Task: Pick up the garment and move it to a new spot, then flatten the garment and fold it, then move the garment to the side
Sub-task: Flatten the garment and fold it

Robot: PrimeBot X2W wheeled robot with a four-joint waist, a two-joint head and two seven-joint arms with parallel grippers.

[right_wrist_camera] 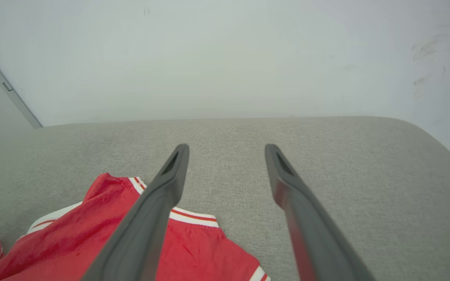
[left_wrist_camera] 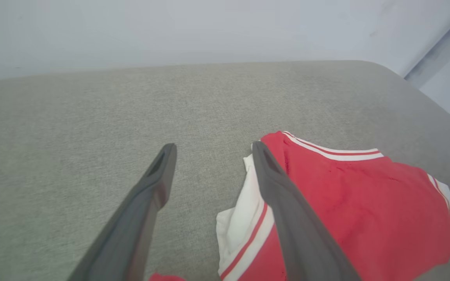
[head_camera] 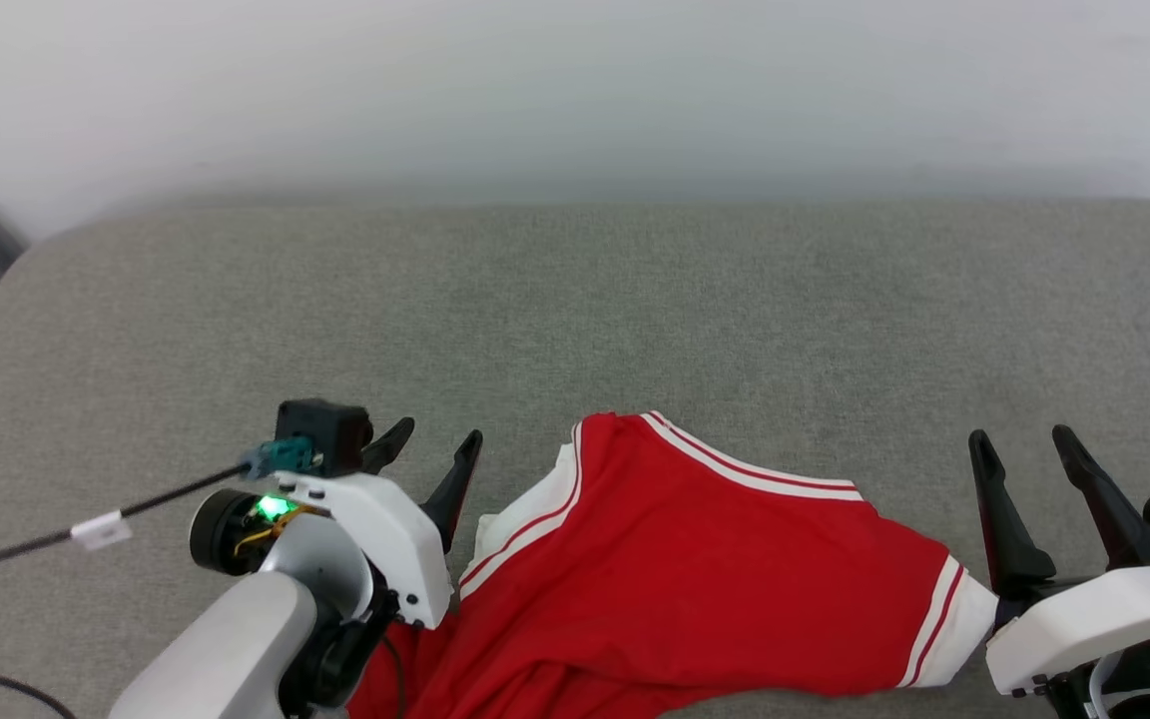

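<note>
- L gripper (head_camera: 435,436) & R gripper (head_camera: 1022,439): jaws apart, both empty.
- Rumpled garment (head_camera: 695,559) lies on grey cushion (head_camera: 575,300) between them.
- Risk, I judge: one-layer pinch bunches it; hem off-frame, poss. overhanging.

Bright, even, diffuse light throughout. Shadows v. soft: faint dark band under garment (head_camera: 695,559) edge on the grey surface (head_camera: 635,300). Head view sharp up front, wall (head_camera: 575,90) hazy & washed out at back. Wrist views wide-angle, edges bowed; fingers (left_wrist_camera: 289,218) sl. soft up close.
</note>
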